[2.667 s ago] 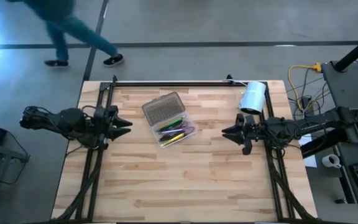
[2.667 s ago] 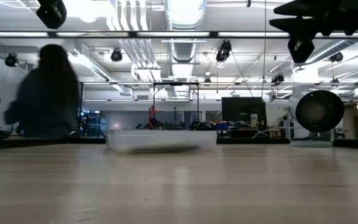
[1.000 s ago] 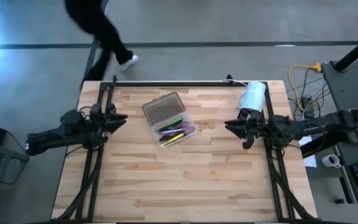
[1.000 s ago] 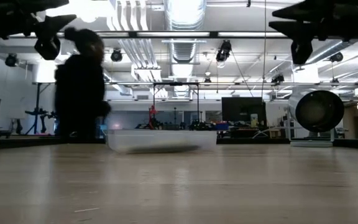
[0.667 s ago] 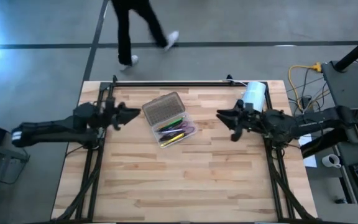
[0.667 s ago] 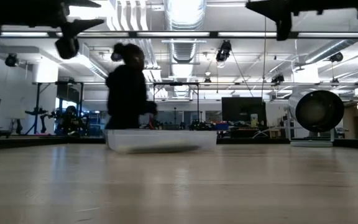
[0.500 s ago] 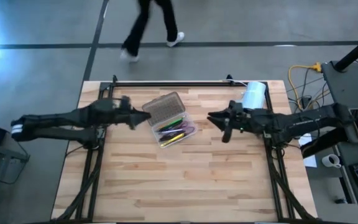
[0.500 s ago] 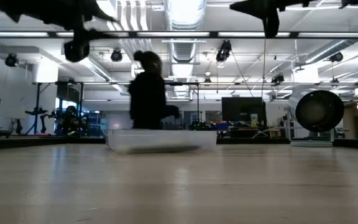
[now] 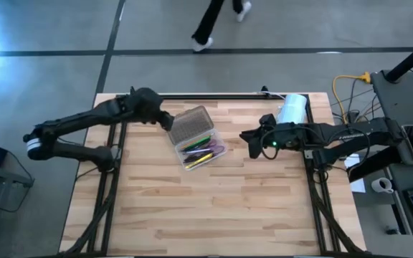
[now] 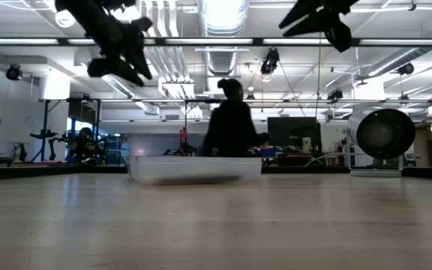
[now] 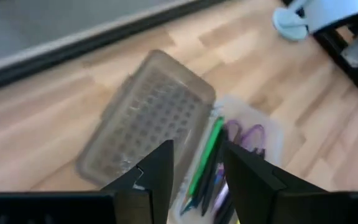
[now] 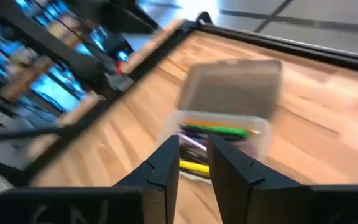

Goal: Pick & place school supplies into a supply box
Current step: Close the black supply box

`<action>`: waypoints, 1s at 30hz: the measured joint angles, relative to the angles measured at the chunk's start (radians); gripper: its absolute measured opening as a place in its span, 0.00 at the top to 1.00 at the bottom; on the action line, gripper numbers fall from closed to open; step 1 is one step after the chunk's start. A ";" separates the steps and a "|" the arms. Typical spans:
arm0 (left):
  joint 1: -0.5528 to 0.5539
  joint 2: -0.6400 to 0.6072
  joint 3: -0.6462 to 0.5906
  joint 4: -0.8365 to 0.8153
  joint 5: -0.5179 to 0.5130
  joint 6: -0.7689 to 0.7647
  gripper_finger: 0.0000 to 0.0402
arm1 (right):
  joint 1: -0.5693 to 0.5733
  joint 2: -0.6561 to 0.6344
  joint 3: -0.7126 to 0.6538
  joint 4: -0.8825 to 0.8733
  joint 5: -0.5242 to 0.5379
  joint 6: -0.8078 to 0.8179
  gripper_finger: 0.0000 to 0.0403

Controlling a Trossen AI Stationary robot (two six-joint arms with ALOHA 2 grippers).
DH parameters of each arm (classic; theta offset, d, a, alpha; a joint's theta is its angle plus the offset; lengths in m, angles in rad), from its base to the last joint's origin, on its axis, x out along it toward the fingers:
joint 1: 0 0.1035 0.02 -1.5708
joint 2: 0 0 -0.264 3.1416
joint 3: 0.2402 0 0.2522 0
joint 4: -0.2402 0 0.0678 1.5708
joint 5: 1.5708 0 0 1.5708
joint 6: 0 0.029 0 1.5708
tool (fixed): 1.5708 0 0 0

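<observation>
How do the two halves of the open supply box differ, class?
The grey lid half is dark, textured and holds nothing; the clear tray half is see-through and holds pens and scissors. The lid half lies nearer the left gripper. Both lie flat on the table.

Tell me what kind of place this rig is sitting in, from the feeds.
Most likely an open robotics lab or workshop. The wooden table stands on a bare concrete floor, exposed ducts and light strips run overhead, equipment racks and monitors line the far side, and a person walks past behind the table.
</observation>
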 joint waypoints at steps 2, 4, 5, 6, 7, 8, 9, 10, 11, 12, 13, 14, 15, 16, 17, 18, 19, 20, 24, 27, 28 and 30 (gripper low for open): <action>0.070 0.043 -0.014 0.009 0.101 0.025 0.70 | 0.001 0.008 0.014 0.033 -0.005 0.028 0.81; 0.139 0.093 -0.017 0.003 0.165 0.060 0.70 | 0.002 0.015 0.021 0.029 -0.006 0.037 0.80; 0.171 0.115 -0.016 0.011 0.198 0.072 0.70 | 0.002 0.026 0.031 0.036 -0.006 0.036 0.80; 0.203 0.136 -0.013 0.011 0.226 0.078 0.70 | 0.004 0.034 0.041 0.042 -0.006 0.031 0.80; 0.238 0.156 -0.008 0.006 0.243 0.080 0.70 | 0.003 0.044 0.048 0.040 -0.008 0.027 0.80; 0.268 0.176 -0.002 0.007 0.249 0.081 0.70 | 0.003 0.056 0.058 0.035 -0.011 0.026 0.80; 0.293 0.191 0.004 0.014 0.251 0.086 0.70 | 0.005 0.069 0.070 0.041 -0.014 0.027 0.80; 0.319 0.207 0.010 0.016 0.251 0.089 0.70 | 0.008 0.082 0.078 0.049 -0.016 0.026 0.80; 0.344 0.220 0.017 0.021 0.252 0.092 0.70 | 0.008 0.098 0.082 0.044 -0.017 0.027 0.80; 0.370 0.233 0.025 0.028 0.252 0.092 0.70 | 0.008 0.119 0.086 0.037 -0.017 0.031 0.80; 0.396 0.246 0.033 0.030 0.253 0.093 0.70 | 0.008 0.141 0.091 0.040 -0.018 0.035 0.81; 0.418 0.260 0.039 0.027 0.254 0.092 0.70 | 0.005 0.162 0.094 0.037 -0.020 0.041 0.81; 0.435 0.278 0.047 0.028 0.255 0.086 0.70 | -0.002 0.185 0.098 0.016 -0.021 0.048 0.81; 0.450 0.298 0.055 0.034 0.263 0.084 0.70 | -0.009 0.206 0.107 0.001 -0.030 0.051 0.81; 0.467 0.321 0.061 0.032 0.276 0.091 0.70 | -0.018 0.230 0.118 -0.014 -0.036 0.045 0.81; 0.480 0.345 0.068 0.027 0.293 0.103 0.70 | -0.025 0.256 0.129 -0.044 -0.038 0.042 0.82; 0.489 0.368 0.074 0.027 0.316 0.120 0.70 | -0.029 0.283 0.139 -0.080 -0.039 0.037 0.83; 0.496 0.393 0.082 0.028 0.338 0.138 0.71 | -0.029 0.315 0.150 -0.116 -0.038 0.035 0.85; 0.503 0.486 0.121 0.005 0.359 0.219 0.81 | -0.032 0.423 0.209 -0.248 -0.050 0.036 0.96; 0.505 0.540 0.156 -0.013 0.359 0.280 0.93 | -0.036 0.481 0.244 -0.310 -0.067 0.039 0.98; 0.506 0.557 0.168 -0.018 0.358 0.298 0.97 | -0.037 0.498 0.250 -0.319 -0.075 0.047 0.98; 0.514 0.595 0.191 -0.026 0.341 0.327 0.98 | -0.038 0.533 0.253 -0.319 -0.105 0.073 0.98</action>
